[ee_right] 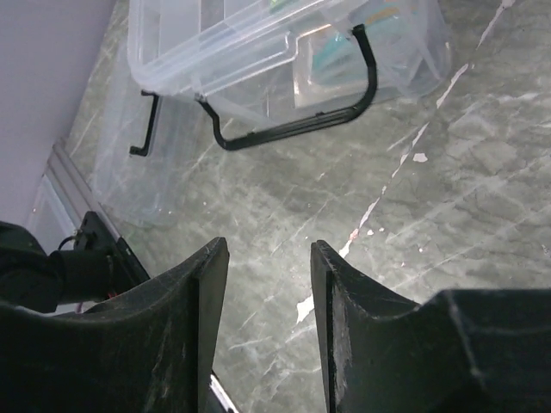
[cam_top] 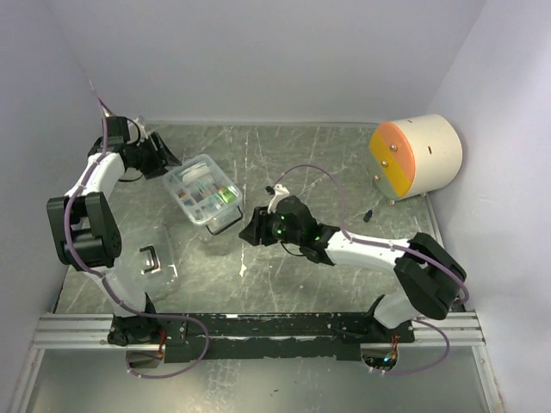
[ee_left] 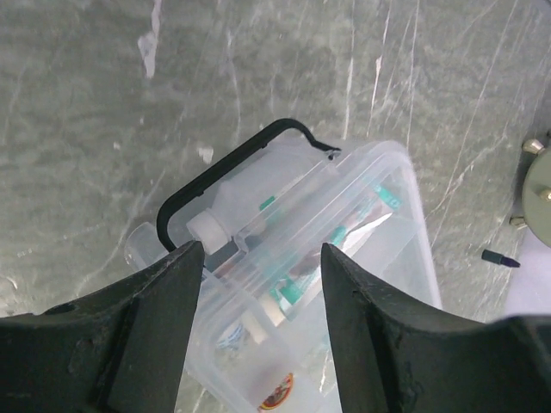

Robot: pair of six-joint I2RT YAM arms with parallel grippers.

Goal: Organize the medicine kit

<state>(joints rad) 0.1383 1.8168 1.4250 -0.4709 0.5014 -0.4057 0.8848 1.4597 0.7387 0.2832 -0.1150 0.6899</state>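
The left arm reaches along the left wall to the far-left part of the table (cam_top: 344, 168), elbow folded high. Its claw (ee_left: 258, 249) points down over one end of the open clear box (cam_top: 184, 169), fingers spread and gripping nothing, just above a black wire latch (ee_left: 225, 168). The box sits left of centre with packets inside. The right arm stretches low from its base toward the middle. Its claw (ee_right: 269, 249) is released too, aimed at the box's near end, bare table between the fingers. The clear lid (cam_top: 164, 262) lies apart beside the left arm's base.
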